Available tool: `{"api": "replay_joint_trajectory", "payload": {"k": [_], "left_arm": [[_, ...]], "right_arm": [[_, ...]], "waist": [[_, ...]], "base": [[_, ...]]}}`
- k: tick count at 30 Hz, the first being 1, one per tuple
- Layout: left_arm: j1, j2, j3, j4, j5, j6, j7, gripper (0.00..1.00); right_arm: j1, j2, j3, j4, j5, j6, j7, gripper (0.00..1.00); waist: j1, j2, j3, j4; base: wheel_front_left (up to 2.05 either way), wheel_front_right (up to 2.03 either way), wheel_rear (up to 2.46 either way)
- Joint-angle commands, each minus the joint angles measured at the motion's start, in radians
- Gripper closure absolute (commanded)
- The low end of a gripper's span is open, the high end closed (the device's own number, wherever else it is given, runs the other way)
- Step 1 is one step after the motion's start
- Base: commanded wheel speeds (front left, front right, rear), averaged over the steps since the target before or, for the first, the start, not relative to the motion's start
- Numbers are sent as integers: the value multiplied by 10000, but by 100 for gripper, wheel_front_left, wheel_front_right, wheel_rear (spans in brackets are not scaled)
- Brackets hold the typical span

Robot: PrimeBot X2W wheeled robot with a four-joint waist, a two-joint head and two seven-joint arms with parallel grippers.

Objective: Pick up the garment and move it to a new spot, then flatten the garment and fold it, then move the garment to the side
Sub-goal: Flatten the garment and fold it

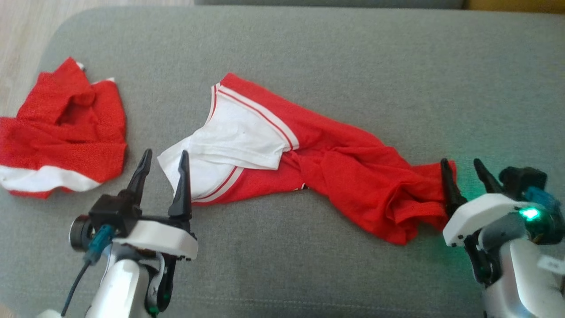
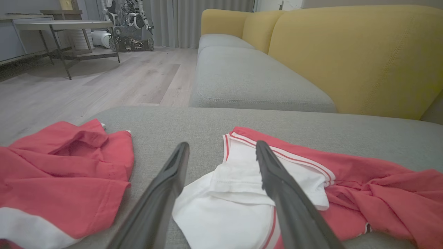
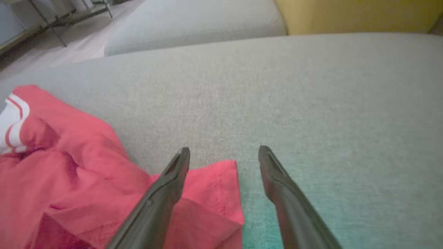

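Observation:
A red and white garment (image 1: 309, 159) lies crumpled and stretched out across the grey cushion (image 1: 309, 53), its white end to the left and its bunched red end to the right. My left gripper (image 1: 164, 159) stands open just above the white end (image 2: 225, 193), with nothing between its fingers. At the red end (image 3: 211, 186), my right gripper (image 1: 461, 167) is open too, one finger over the red corner and the other over bare cushion. Neither gripper holds the cloth.
A second red and white garment (image 1: 62, 128) lies bunched at the cushion's left edge. Beyond it is wooden floor (image 2: 86, 79) with a low table (image 2: 65, 26). A yellow sofa back (image 2: 346, 52) rises behind the cushions.

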Motion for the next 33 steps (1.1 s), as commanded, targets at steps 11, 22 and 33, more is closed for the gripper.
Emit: {"api": "replay_joint_trajectory", "payload": {"k": [11,22,33], "left_arm": [[-814,-89,343,-7,72,-127,-139,0],[-843,-235,542,-151,170,-214,-143,0],[-995,-356,656,-197,283,-407,-144,0]], "right_arm": [[-1355,-653,697,1640,531,-7,1042,100],[-2217,-1418,-96,518,571,-7,271,100],[-2870,-1748,-647,1660,599,-7,-88,100]], "waist": [[0,0,495,154],[0,0,483,-31],[0,0,829,70]], "base": [[0,0,0],[0,0,0],[0,0,0]]}}
